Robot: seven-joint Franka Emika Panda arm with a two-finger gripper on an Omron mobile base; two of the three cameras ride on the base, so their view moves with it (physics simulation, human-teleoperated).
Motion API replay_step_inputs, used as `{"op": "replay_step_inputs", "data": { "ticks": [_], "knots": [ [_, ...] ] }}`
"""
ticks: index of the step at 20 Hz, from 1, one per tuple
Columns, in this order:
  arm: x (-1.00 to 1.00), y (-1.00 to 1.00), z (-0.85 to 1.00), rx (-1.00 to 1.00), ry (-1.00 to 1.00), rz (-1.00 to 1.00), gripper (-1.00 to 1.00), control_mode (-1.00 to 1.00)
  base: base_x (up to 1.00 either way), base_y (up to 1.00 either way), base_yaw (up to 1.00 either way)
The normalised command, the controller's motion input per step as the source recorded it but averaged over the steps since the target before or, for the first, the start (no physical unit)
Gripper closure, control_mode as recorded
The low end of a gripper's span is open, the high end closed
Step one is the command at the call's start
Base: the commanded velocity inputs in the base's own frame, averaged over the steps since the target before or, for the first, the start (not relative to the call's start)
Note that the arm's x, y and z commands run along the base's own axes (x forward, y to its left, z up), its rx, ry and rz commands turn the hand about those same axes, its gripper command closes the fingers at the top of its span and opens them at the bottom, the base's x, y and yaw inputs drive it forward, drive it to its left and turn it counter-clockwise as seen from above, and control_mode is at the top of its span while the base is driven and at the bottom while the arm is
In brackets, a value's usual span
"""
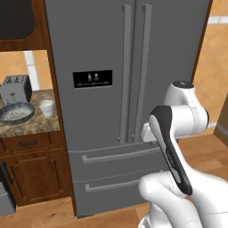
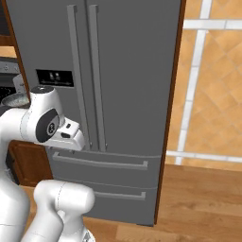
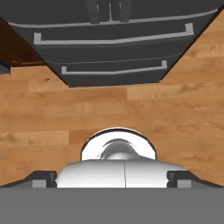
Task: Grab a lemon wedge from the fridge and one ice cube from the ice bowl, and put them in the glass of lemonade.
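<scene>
- Claw [image 3: 112, 178]: in the hand view its two dark tips sit far apart at the lower corners, jaws spread wide; it holds nothing and touches nothing, and points down at the wood floor [image 3: 52, 113].
- Arm [image 1: 178, 133]: folded in front of the fridge [image 1: 129, 58], its hand close to the long door handles.
- Fridge: both doors shut, two lower drawers shut. The black dispenser panel [image 1: 92, 79] carries small marks too blurred to read.
- Counter [image 1: 26, 127], left of the fridge: the bowl [image 1: 16, 113] lies at its front, the glass [image 1: 46, 107] just beside it toward the fridge.
- Toaster [image 1: 15, 88]: stands behind the bowl; no readable writing.
</scene>
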Motion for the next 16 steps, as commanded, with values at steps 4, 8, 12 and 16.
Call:
{"op": "replay_step_inputs", "data": {
  "ticks": [4, 8, 12, 16],
  "knots": [
    [0.0, 0.0, 0.0, 0.0, 0.0, 0.0, -1.0, 1.0, 0.0, 0.0, 0.0],
    [0.0, 0.0, 0.0, 0.0, 0.0, 0.0, -1.0, 1.0, 0.0, 0.0, 0.0],
    [0.08, 0.0, 0.09, 0.0, -0.13, 0.0, -1.0, -1.0, 0.0, 0.0, 0.0],
    [0.06, 0.05, 0.44, 0.01, -0.18, 0.0, -1.0, -1.0, 0.0, 0.0, 0.0]
  ]
}}
